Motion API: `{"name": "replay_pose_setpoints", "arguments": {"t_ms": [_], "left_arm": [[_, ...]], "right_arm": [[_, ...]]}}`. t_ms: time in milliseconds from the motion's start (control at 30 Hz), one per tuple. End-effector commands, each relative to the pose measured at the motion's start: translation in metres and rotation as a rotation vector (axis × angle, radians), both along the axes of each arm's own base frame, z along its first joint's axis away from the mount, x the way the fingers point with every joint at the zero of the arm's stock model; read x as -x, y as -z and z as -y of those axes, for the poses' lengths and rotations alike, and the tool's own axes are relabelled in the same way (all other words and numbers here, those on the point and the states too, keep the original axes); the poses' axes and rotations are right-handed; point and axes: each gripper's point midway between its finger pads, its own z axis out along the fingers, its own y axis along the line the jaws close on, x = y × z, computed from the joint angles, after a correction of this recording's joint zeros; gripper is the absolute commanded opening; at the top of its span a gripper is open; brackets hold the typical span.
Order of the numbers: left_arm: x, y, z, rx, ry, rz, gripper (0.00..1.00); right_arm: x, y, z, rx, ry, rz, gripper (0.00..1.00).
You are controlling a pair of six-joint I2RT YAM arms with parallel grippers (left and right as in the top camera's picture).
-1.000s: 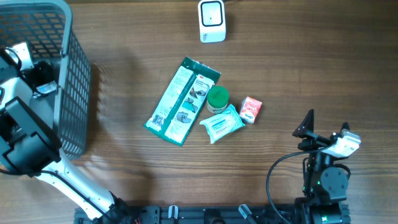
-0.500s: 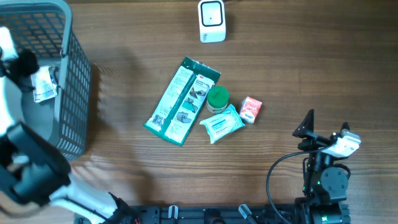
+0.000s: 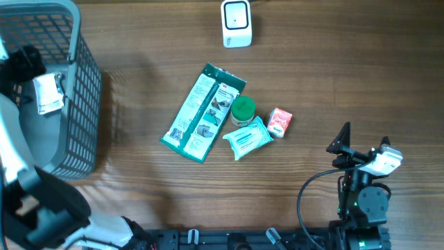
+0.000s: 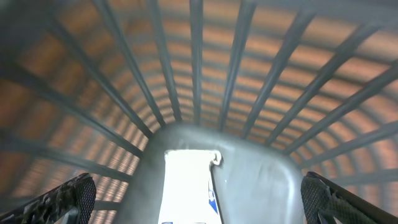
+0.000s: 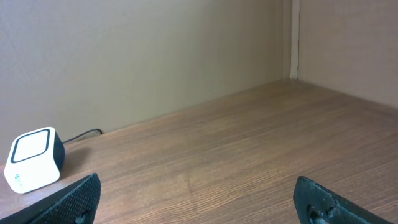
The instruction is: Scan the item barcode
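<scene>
Soft, even light fills the overhead view; a faint shadow lies on the table (image 3: pixel 132 76) just right of the basket (image 3: pixel 83 90); the left wrist view is blurred, the basket's bars smeared; a white packet (image 4: pixel 186 186) there is washed out by glare; the right wrist view is flatly lit and fairly sharp.

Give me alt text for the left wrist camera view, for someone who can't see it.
A white packet lies on the floor of a grey mesh basket, seen from inside with its bars blurred all around. The left arm's fingers sit spread wide at the bottom corners, holding nothing.
</scene>
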Motion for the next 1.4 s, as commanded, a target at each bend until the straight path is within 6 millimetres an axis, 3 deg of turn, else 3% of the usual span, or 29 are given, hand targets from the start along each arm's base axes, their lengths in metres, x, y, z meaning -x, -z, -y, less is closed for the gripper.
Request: {"name": "replay_pose_setpoints", "arguments": {"t_ms": [0,267,400,700,833,900,1033,1200,1300,1367], "left_arm": [[-0.009,0.048,-0.005,0.056,0.003,-0.07,1.0],[-0.025,0.136,-0.018,0.115,0.005,-0.163,1.0],[-0.028,0.165,-0.02,0.134,0.006,-0.188,1.0],[-0.026,0.194,-0.018,0.167,0.008,-0.229,1.0],[-0.02,0.219,-0.014,0.199,0.006,-0.278,1.0],[-0.018,0.226,-0.013,0.21,0.006,-0.294,0.93],[-0.017,0.225,-0.012,0.212,0.007,-0.297,0.68],[-0.013,0.211,-0.009,0.213,0.005,-0.299,0.57],[-0.017,0.175,-0.012,0.181,-0.002,-0.242,0.52],[-0.021,0.131,-0.015,0.146,-0.021,-0.163,0.49]], "right_arm": [[0.0,-0.003,0.0,0.002,0.0,0.011,1.0],[0.0,-0.003,0.0,0.002,0.0,0.011,1.0],[0.0,-0.003,0.0,0.002,0.0,0.011,1.0],[0.0,-0.003,0.0,0.002,0.0,0.01,1.0],[0.0,-0.003,0.0,0.002,0.0,0.011,1.0],[0.0,-0.003,0.0,0.002,0.0,0.01,1.0],[0.0,-0.003,0.0,0.002,0.0,0.01,1.0],[0.0,-0.003,0.0,0.002,0.0,0.01,1.0],[0.0,-0.003,0.0,0.002,0.0,0.011,1.0],[0.0,-0.003,0.0,0.002,0.0,0.01,1.0]]}}
